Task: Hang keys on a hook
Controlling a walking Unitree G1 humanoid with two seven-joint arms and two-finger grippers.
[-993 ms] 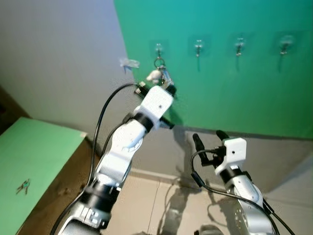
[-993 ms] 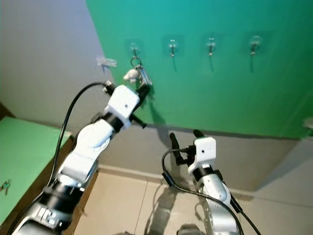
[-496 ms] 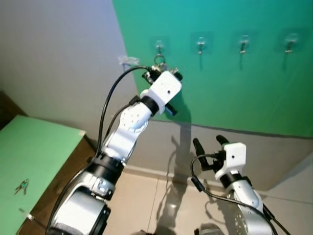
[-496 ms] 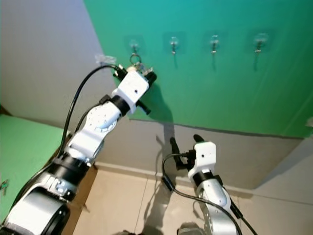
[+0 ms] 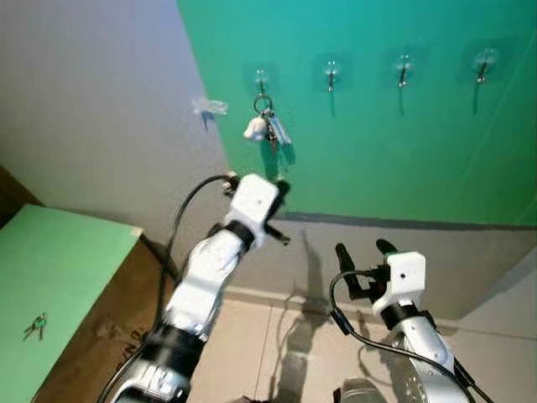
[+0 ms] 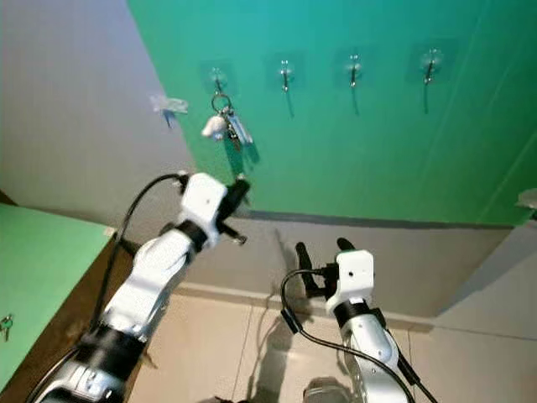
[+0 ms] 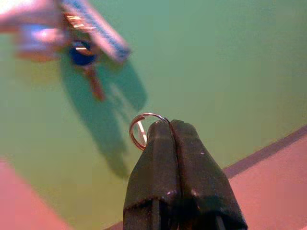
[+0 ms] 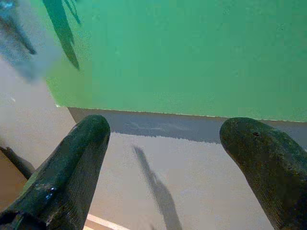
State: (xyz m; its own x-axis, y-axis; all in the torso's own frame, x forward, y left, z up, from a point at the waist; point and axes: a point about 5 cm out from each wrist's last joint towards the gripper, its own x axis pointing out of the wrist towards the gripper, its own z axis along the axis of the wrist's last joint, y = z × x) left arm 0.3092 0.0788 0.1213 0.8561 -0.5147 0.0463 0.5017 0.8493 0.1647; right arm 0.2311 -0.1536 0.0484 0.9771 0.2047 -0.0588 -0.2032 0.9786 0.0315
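A bunch of keys (image 5: pixel 267 128) with a white fob hangs by its ring from the leftmost hook (image 5: pixel 261 78) on the green wall. The bunch shows blurred in the left wrist view (image 7: pixel 72 33). My left gripper (image 5: pixel 281 186) is below the bunch and apart from it. Its fingers are shut, and a small metal ring (image 7: pixel 140 132) is pinched at their tips. My right gripper (image 5: pixel 364 248) is held low in front of the grey wall band, open with nothing between its fingers (image 8: pixel 72 163).
Three more bare hooks (image 5: pixel 404 67) run along the green wall to the right. A small clear clip (image 5: pixel 208 107) sticks to the grey wall on the left. A green-topped table (image 5: pixel 59 269) at lower left carries another small set of keys (image 5: pixel 35 326). Tiled floor lies below.
My left gripper has dropped down and away from the leftmost hook, and the key bunch now hangs free there. The right arm has also shifted and come down slightly.
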